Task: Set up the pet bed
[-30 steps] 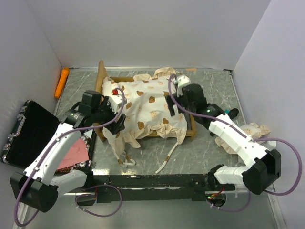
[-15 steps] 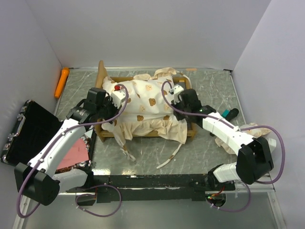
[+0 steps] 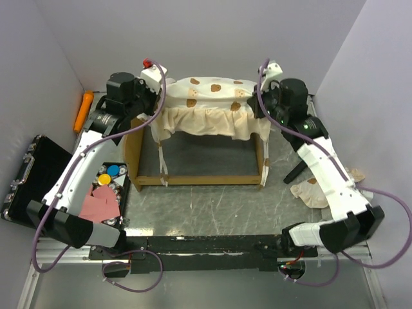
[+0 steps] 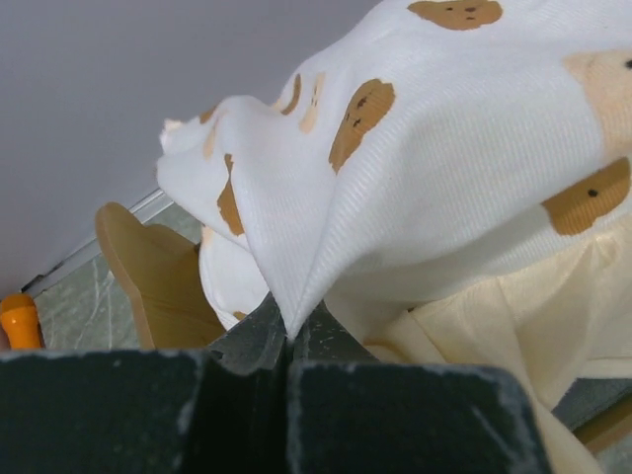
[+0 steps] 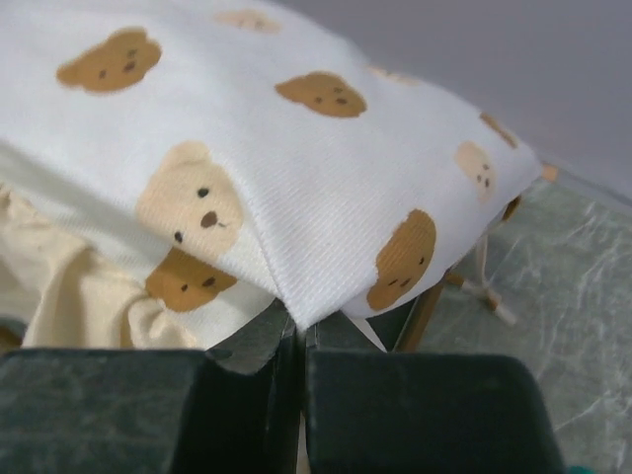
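The top camera shows the whole scene. The cream bear-print ruffled mattress (image 3: 209, 96) hangs in the air like a little tent. It is stretched between the left gripper (image 3: 156, 103) and the right gripper (image 3: 256, 105). Under the two grippers sits the small light-wood bed frame (image 3: 196, 182), and its grey base (image 3: 206, 154) is bare. The matching cream pillow (image 3: 313, 192) lies on the table outside the frame, down and to the right of the right gripper. A black hard case (image 3: 32, 174) lies well off to the left of the left gripper. An orange thing (image 3: 82, 111) lies near that gripper, on its left.

The wrist cameras show what the top one cannot. Each gripper's fingers are pressed tight together, with a corner of the mattress pinched between them. The left wrist camera also shows the wavy wooden headboard (image 4: 148, 281) under that corner.

A second ago the mattress lay rumpled over the frame and hid the base, and both grippers were low on it. Now they are up high near the back wall.

The grey marbled table (image 3: 212, 206) has plain white walls (image 3: 193, 38) on three sides.
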Controlling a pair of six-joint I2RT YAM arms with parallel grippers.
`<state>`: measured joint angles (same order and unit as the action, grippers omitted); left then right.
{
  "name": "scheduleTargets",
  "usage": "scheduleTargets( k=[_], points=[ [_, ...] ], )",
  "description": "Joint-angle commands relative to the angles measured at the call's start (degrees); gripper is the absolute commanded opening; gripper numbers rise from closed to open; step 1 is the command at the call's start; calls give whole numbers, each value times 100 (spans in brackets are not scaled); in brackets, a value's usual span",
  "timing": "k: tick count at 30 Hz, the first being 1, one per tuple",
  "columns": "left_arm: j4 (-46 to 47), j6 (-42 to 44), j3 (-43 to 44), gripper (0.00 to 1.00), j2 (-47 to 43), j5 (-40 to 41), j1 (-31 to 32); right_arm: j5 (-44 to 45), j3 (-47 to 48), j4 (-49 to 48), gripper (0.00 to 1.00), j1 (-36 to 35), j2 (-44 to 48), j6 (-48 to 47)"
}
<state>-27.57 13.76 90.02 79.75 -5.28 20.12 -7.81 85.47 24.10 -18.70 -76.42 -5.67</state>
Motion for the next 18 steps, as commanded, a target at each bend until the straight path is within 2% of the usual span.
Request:
scheduleTargets(
  k=[1, 3, 5, 9, 14, 15, 17, 18],
  points=[
    [-89, 100, -422, 1, -468, 309, -342, -87, -1126, -35, 0, 138, 864, -154],
    [-283, 144, -747, 1, -530, 142, -342, -369, -1707, -256, 0, 130, 1024, -49],
    [-380, 180, -1107, 1, -591, 45, -342, -326, -2024, -21, 0, 130, 1024, 83],
    [-188, 250, -1881, 1, -697, 281, -333, -466, -2517, 139, 0, 130, 980, 303],
    [-73, 286, -2155, 1, -654, 317, -333, -159, -2711, 130, 1, 130, 954, 356],
    [-90, 277, -2155, 1, -618, 291, -333, -150, -2659, 148, 6, 130, 936, 374],
    [-90, 268, -2129, 2, -574, 238, -333, -150, -2519, 209, 25, 121, 875, 383],
    [-90, 268, -2111, 6, -565, 194, -333, -89, -2431, 253, 37, 112, 866, 400]
  ],
)
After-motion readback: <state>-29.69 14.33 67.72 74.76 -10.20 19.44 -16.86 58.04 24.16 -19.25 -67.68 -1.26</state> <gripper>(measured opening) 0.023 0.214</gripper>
